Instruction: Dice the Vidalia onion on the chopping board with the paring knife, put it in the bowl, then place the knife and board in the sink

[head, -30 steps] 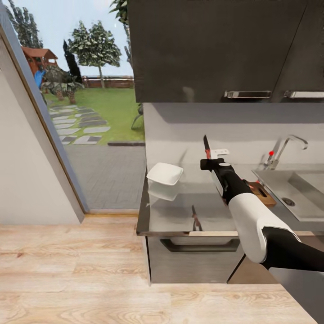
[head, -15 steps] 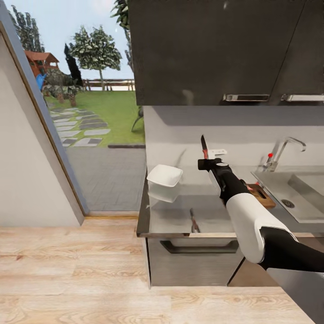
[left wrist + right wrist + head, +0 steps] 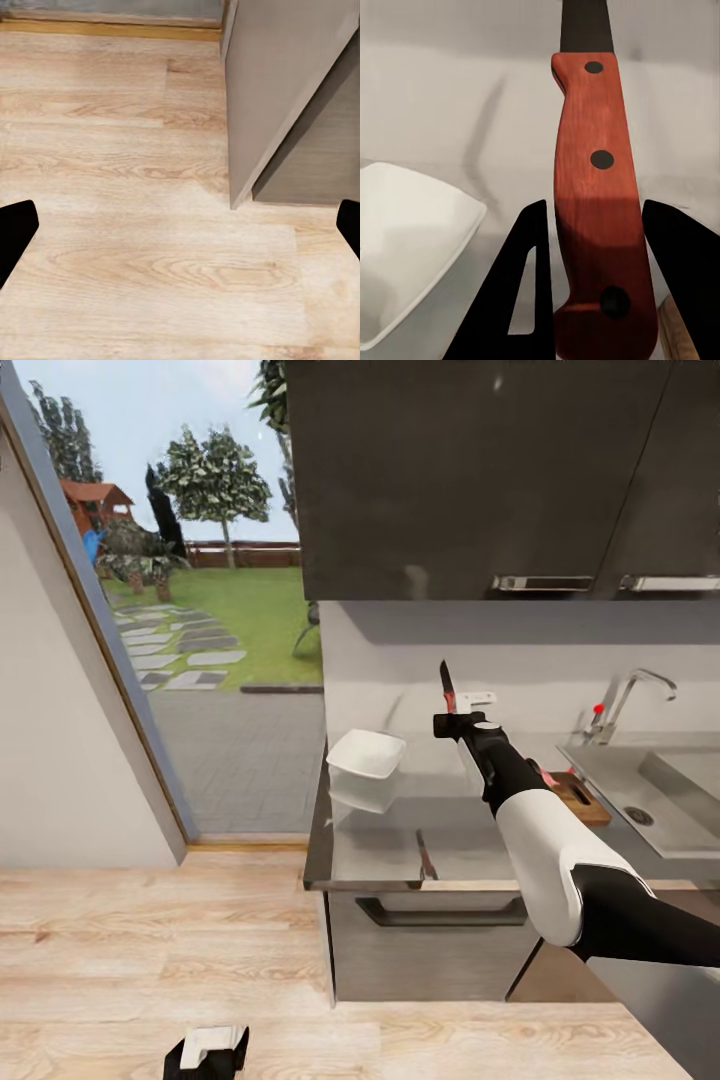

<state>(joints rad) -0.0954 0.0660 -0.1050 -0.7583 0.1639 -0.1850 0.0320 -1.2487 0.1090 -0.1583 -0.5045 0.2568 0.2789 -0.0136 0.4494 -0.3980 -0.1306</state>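
Above the countertop point(image 3: 380, 840), right gripper point(image 3: 594, 225) jaws pinch the upright paring knife point(image 3: 598, 202) handle.

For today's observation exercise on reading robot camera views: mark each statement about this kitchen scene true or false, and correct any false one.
1. The right pincer holds the paring knife by its red handle. True.
2. The knife's blade points down at the countertop. False: in the head view the blade points up, in front of the backsplash.
3. The bowl sits on the countertop near its end toward the glass door. True.
4. The chopping board lies inside the sink. False: it rests on the counter beside the sink.
5. The left pincer grips the bowl. False: it is open above the wood floor.
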